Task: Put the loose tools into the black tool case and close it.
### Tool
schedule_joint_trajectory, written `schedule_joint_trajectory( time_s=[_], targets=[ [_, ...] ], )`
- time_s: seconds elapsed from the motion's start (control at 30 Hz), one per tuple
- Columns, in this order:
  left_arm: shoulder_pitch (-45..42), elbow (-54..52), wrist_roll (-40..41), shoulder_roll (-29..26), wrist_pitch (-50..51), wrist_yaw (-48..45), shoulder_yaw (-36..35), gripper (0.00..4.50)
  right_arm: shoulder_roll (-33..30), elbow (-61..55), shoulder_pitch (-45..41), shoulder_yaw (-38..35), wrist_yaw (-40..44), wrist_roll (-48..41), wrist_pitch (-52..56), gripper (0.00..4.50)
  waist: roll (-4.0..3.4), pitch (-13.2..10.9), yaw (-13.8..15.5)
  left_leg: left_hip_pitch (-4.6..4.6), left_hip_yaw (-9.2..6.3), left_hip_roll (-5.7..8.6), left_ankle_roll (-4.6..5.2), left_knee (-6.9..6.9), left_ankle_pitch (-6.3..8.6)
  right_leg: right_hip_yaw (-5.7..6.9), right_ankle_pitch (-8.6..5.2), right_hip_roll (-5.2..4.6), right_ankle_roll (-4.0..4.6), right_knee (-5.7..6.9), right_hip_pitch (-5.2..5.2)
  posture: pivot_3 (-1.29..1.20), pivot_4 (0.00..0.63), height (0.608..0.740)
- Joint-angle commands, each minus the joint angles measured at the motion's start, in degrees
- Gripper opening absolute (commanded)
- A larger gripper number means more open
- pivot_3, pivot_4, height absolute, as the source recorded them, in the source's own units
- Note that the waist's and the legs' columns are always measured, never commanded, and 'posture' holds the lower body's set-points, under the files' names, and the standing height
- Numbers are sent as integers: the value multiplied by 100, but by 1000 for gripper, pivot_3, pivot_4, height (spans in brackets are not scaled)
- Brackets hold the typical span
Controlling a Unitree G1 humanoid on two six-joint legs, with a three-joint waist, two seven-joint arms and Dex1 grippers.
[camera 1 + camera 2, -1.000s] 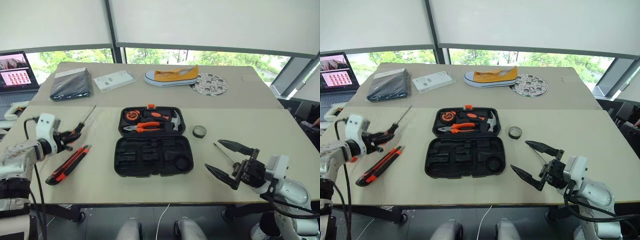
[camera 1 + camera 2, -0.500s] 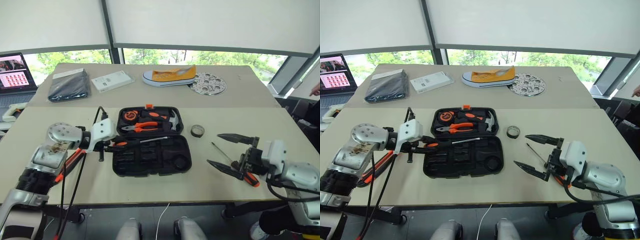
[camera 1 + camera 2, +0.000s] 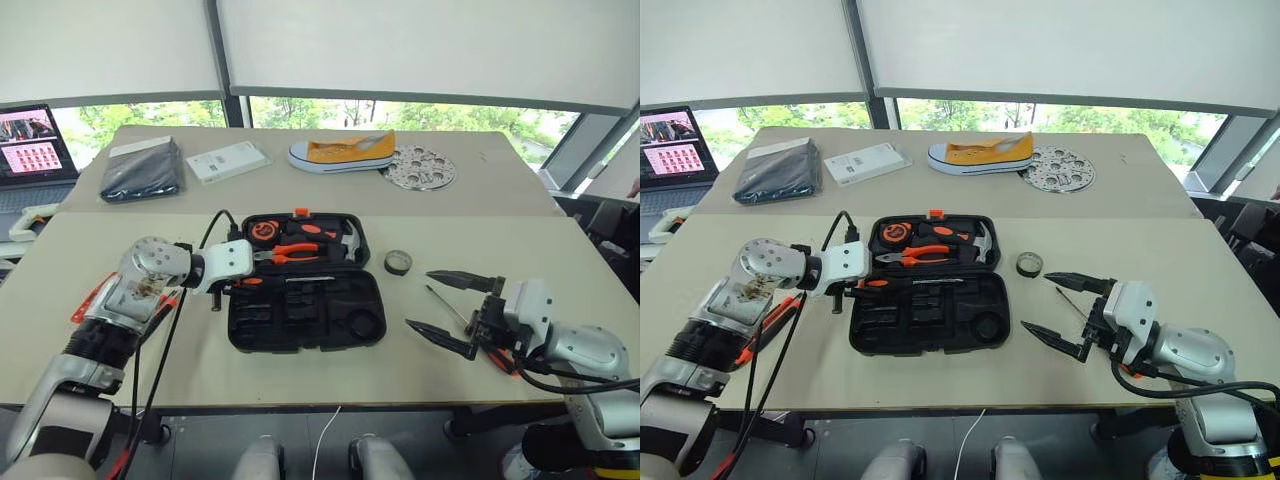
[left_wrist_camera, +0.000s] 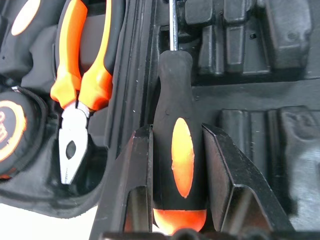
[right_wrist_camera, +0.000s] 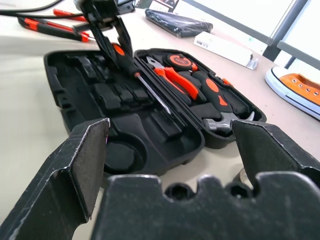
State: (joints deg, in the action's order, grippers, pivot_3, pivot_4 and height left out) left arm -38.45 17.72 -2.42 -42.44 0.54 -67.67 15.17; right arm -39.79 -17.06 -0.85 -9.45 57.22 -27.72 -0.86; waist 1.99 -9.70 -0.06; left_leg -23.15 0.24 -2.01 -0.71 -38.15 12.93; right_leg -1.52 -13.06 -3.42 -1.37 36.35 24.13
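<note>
Steel-shafted screwdriver (image 3: 283, 280), lengthwise along case (image 3: 306, 315) hinge

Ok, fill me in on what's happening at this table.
The left gripper is shut on a screwdriver, holding it over the open case by the hinge. The right gripper hangs open beside the case, near a second screwdriver and the tape roll. The knife lies on the table.
</note>
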Motion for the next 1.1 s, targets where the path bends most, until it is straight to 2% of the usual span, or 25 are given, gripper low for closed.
schedule_joint_trajectory(
  time_s=[0.03, 0.13, 0.23, 0.27, 0.4, 0.5, 0.63, 0.73, 0.93, 1.1],
  targets=[
    [-109, -44, 96, 95, -176, -142, -25, 1384, 14, -256, 54, -105, -49, -114, 52, 4500, 0, 0, -5, 0, 0, -1, 0, -6, 0, 0, 0, 1, -1, 5, 0, 0, 150, 740],
    [-73, -3, 22, 136, -354, -38, -71, 2258, 21, -290, 95, -105, -64, -124, 69, 4500, 0, 0, -3, -1, 0, 1, 0, -19, 0, -4, -2, 1, -1, 24, 2, 0, 150, 740],
    [-46, 112, -114, 74, -634, 104, -112, 3348, 13, -325, 149, -125, -64, -148, 80, 4500, 0, 0, -2, 0, 0, 1, 0, -28, 0, -7, -2, 1, -2, 35, 3, 0, 150, 740],
    [-31, 134, -44, 97, -653, 174, -207, 3348, 10, -342, 174, -151, -69, -172, 87, 4500, 0, 0, -6, 0, 0, 1, 0, -31, 0, -8, -2, 1, -2, 37, 3, 0, 150, 740],
    [77, -170, 1049, 532, 60, 212, -880, 3348, 45, -410, 266, -221, -72, -327, 134, 4500, 0, 0, -9, -2, 0, -1, 0, -53, 0, -8, -2, 2, -3, 50, 2, 0, 150, 740],
    [183, -411, 1544, 731, 757, 211, -1110, 2622, 131, -448, 316, -248, -108, -428, 158, 4500, 0, 0, -9, -4, 0, 0, 0, -65, 0, -11, -1, 1, -6, 55, 0, 0, 150, 740],
    [401, -335, 1681, 1070, 1577, 683, -1190, 1086, 385, -434, 195, -333, -326, -473, 3, 4500, 0, 0, -15, 1, 0, 2, 0, -67, 0, -16, -2, 2, -8, 60, -3, 0, 150, 740],
    [572, -244, 1490, 1129, 1587, 660, -970, 66, 418, -428, 167, -375, -335, -424, -6, 4500, 0, 0, -40, 2, 0, 3, 0, -70, 0, -18, -1, 3, -9, 66, -1, 0, 150, 740],
    [768, 8, 1131, 1210, 1573, 668, -516, 66, 488, -387, 198, -443, -341, -337, -85, 4500, -1, 1, -55, 7, 0, 4, 0, -69, 0, -25, -1, 7, -8, 66, -5, 0, 150, 740],
    [695, 284, 958, 1270, 1654, 916, -446, 66, 555, -417, 341, -558, -437, -291, -194, 4500, -21, 13, -36, 33, 0, 11, 0, -69, 0, -39, -5, 8, -14, 66, -34, 0, 150, 740]
  ],
)
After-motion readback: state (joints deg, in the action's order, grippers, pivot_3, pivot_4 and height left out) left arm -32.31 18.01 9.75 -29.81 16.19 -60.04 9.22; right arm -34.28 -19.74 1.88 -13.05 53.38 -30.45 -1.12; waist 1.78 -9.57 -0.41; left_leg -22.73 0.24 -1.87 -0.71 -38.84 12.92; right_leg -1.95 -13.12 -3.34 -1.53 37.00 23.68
